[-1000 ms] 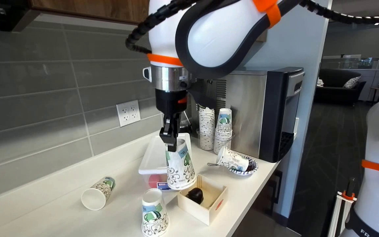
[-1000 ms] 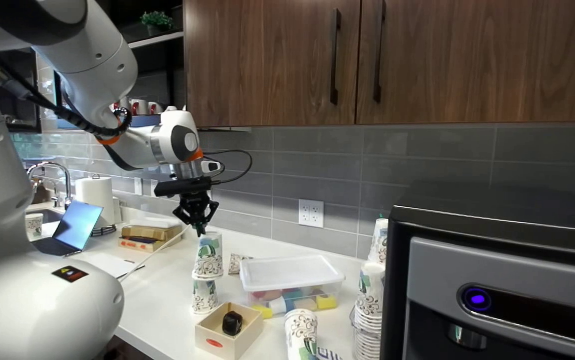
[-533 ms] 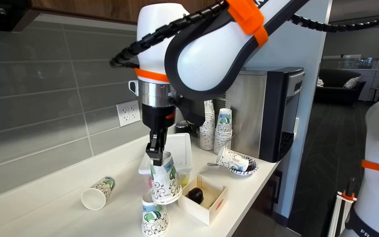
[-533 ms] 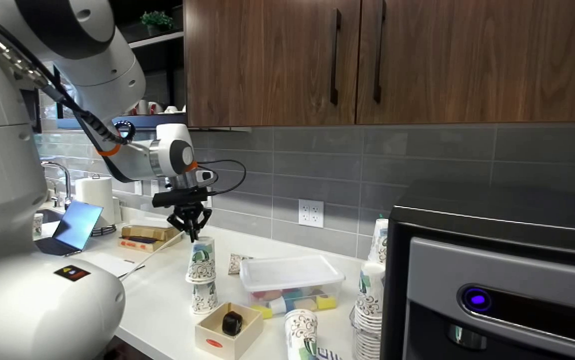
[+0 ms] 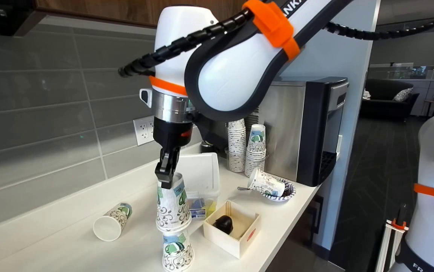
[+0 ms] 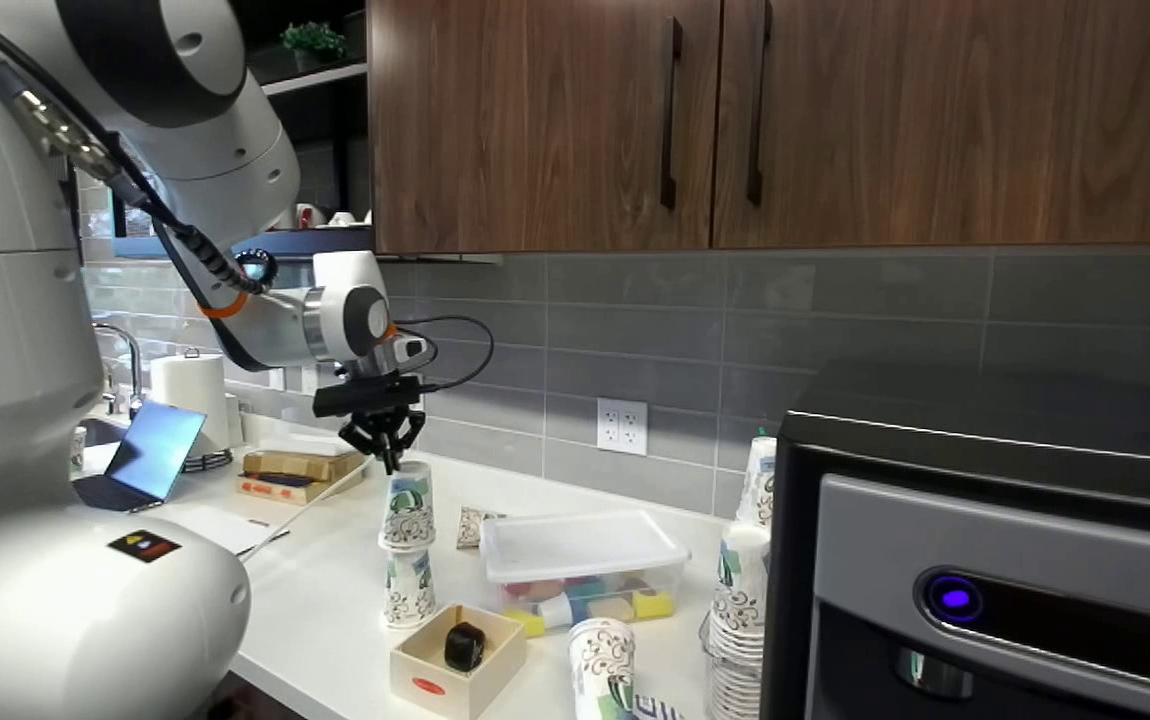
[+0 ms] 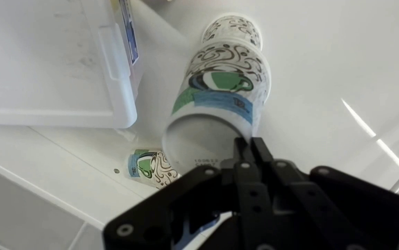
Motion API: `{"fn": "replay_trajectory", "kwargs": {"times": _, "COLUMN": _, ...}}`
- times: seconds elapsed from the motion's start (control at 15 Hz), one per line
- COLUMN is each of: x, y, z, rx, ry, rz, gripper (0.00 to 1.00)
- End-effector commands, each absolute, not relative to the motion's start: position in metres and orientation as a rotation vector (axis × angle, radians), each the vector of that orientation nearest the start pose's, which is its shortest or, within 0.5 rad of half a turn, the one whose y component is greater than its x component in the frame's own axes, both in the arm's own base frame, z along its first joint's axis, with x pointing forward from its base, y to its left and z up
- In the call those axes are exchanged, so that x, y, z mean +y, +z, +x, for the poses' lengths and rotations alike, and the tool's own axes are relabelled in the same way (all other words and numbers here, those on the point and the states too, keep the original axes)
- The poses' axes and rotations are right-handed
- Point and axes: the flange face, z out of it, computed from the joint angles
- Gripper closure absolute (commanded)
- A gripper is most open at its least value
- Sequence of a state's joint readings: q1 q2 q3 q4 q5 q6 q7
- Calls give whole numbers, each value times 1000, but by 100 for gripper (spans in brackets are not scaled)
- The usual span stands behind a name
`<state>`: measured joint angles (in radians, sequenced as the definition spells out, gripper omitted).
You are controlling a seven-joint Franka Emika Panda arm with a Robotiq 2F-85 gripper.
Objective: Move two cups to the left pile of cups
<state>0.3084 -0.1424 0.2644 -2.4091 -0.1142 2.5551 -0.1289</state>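
Note:
The two cups point(image 5: 173, 204), nested and bottom up, hang from my gripper point(image 5: 166, 185). They also show in an exterior view point(image 6: 407, 508) and the wrist view point(image 7: 220, 80). My gripper point(image 7: 249, 142) is shut on the raised rim of their base, one finger inside it and one outside. The left pile of cups point(image 5: 178, 251) stands bottom up on the counter, also seen in an exterior view point(image 6: 408, 592) and the wrist view point(image 7: 236, 29). The held cups' lower edge overlaps the pile's top, which is hidden. I cannot tell whether they touch.
A lone printed cup point(image 5: 115, 221) lies on its side near the wall. A wooden box point(image 5: 220, 241) with a dark object stands beside the pile. Behind are a lidded plastic bin point(image 6: 580, 545), a bowl point(image 5: 290, 192) with a tipped cup and two tall cup stacks point(image 5: 236, 147).
My gripper has carried the two cups toward the pile, leftward and down in an exterior view, then slightly up. The cups now line up above the pile. The pile has not moved.

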Motion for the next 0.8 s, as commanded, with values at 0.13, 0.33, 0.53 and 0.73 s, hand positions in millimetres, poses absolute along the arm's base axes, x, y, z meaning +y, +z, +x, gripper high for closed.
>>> {"fn": "replay_trajectory", "kwargs": {"times": 0.13, "x": 279, "y": 388, "z": 426, "rx": -1247, "ry": -512, "rz": -2860, "gripper": 99}}
{"fn": "replay_trajectory", "kwargs": {"times": 0.33, "x": 278, "y": 382, "z": 427, "rx": -1257, "ry": -486, "rz": -2874, "gripper": 99}}
{"fn": "replay_trajectory", "kwargs": {"times": 0.53, "x": 276, "y": 380, "z": 428, "rx": -1255, "ry": -471, "rz": -2889, "gripper": 99}}
{"fn": "replay_trajectory", "kwargs": {"times": 0.73, "x": 275, "y": 375, "z": 428, "rx": -1239, "ry": -464, "rz": -2881, "gripper": 70}}
